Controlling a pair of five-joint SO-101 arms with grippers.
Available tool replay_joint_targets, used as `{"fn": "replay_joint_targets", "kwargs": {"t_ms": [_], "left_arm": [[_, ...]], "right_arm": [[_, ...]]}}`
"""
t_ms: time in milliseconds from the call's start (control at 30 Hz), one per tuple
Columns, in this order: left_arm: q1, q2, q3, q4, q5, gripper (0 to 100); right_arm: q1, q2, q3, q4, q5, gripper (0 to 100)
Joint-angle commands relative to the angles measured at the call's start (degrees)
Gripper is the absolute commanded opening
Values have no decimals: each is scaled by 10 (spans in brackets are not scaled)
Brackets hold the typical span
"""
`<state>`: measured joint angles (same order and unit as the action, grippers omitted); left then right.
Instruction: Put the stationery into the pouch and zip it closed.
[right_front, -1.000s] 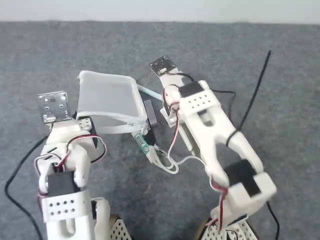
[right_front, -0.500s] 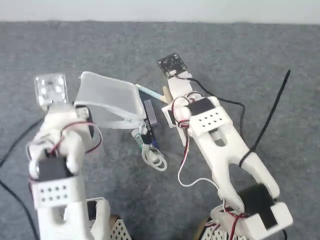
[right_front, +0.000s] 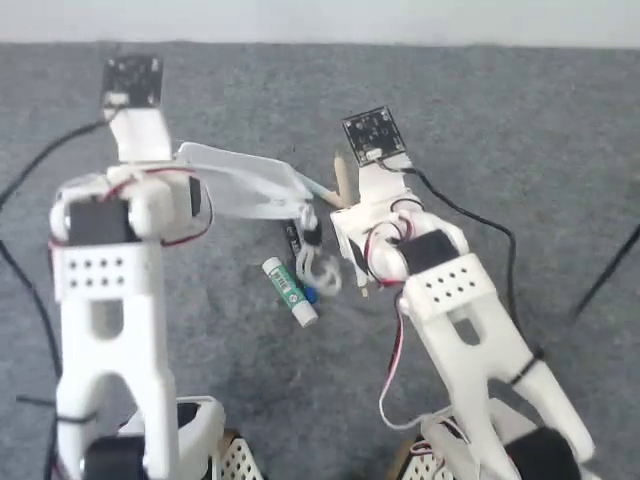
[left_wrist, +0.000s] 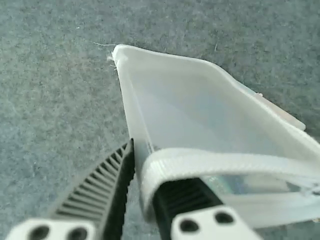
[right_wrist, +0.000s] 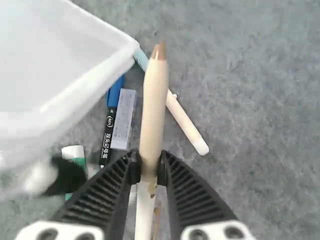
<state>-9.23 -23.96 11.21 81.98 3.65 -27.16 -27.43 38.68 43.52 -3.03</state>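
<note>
The left gripper (left_wrist: 141, 161) pinches the pouch (right_front: 245, 185) by its rim and has lifted it higher, at 10 o'clock. The right gripper (right_wrist: 147, 165) squeezes a pencil (right_wrist: 154, 100), now raised and pointing to 12 o'clock, just beside the pouch.

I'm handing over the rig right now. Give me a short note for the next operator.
Left gripper: shut on the pouch rim, holding the pouch off the table with its mouth open.
Right gripper: shut on a pencil, beside the pouch mouth.
On the table: glue stick, marker, white pen.
Done: nothing visibly in the pouch.
Left: drop the pencil in, load the rest, zip.
</note>
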Motion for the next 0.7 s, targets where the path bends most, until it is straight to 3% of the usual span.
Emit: {"fn": "replay_joint_targets", "kwargs": {"t_ms": [0,167,533,667], "left_arm": [[4,35,-136,77,15,9],[4,87,-228,155,35,9],[-49,96,-229,185,40,12],[-76,98,-218,185,91,13]], "right_arm": [[0,-43,3,-29,-6,9],[0,-44,3,-31,-7,9],[12,-109,-21,-16,-6,7],[11,-180,-21,-19,-6,7]]}}
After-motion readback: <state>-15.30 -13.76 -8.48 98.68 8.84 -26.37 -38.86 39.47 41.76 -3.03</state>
